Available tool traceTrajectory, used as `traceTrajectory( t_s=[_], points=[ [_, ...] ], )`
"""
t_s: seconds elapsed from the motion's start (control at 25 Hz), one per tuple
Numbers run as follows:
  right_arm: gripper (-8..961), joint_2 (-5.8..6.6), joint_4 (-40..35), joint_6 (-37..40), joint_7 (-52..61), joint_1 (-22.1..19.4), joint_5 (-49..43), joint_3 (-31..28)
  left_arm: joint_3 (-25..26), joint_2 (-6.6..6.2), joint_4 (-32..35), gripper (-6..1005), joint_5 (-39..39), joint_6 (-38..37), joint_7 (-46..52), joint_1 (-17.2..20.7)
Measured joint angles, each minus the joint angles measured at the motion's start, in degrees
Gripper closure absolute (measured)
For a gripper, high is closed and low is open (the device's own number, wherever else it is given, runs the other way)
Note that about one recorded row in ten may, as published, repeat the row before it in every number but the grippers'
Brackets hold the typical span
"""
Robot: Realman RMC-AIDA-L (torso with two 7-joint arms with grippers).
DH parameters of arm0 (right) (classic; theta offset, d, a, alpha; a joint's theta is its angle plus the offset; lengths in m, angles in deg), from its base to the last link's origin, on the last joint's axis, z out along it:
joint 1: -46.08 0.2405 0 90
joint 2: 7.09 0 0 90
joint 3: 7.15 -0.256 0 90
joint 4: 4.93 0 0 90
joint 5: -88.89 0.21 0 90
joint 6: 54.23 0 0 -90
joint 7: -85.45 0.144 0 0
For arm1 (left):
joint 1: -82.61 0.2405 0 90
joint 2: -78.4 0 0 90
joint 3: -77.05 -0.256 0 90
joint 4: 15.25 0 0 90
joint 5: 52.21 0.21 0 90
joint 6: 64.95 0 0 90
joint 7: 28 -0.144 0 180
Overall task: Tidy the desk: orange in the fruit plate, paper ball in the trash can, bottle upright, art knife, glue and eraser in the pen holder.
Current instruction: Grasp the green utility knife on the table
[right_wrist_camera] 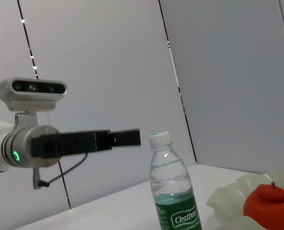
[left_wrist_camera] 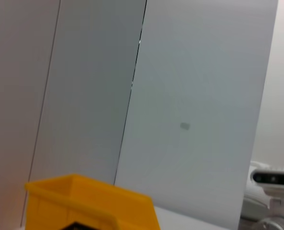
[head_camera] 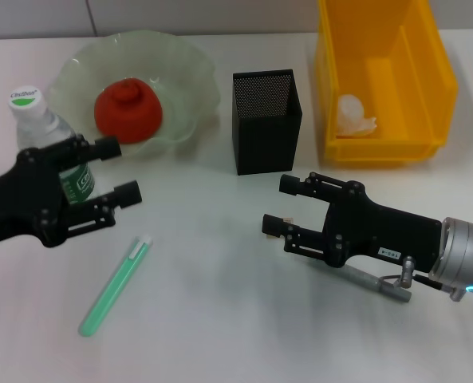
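Fruit plate (head_camera: 190,76) holds the orange (head_camera: 128,110); trash can (head_camera: 380,72) holds the paper ball (head_camera: 354,116); pen holder (head_camera: 266,120) interior cannot be made out through the mesh; bottle (head_camera: 51,132) stands upright on the desk (head_camera: 220,303), lower part hidden behind the left gripper (head_camera: 118,169), whose fingers are apart beside it; a green tube (head_camera: 115,285) lies flat near the front; right gripper (head_camera: 288,206) hovers with fingers apart, a grey object beneath its arm largely hidden; eraser partly hidden beneath the right gripper's lower finger.
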State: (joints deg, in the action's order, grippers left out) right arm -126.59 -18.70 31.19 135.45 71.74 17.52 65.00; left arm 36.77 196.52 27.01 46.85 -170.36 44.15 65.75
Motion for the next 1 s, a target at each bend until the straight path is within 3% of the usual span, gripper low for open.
traceTrajectory(
  t_s=[1.0],
  points=[
    [257,0.38,-1.7,3.8,0.2,-3.6,-0.2,-3.7,-0.2,0.1,-3.6,268,5.0,1.1,-0.1,-2.2]
  ],
)
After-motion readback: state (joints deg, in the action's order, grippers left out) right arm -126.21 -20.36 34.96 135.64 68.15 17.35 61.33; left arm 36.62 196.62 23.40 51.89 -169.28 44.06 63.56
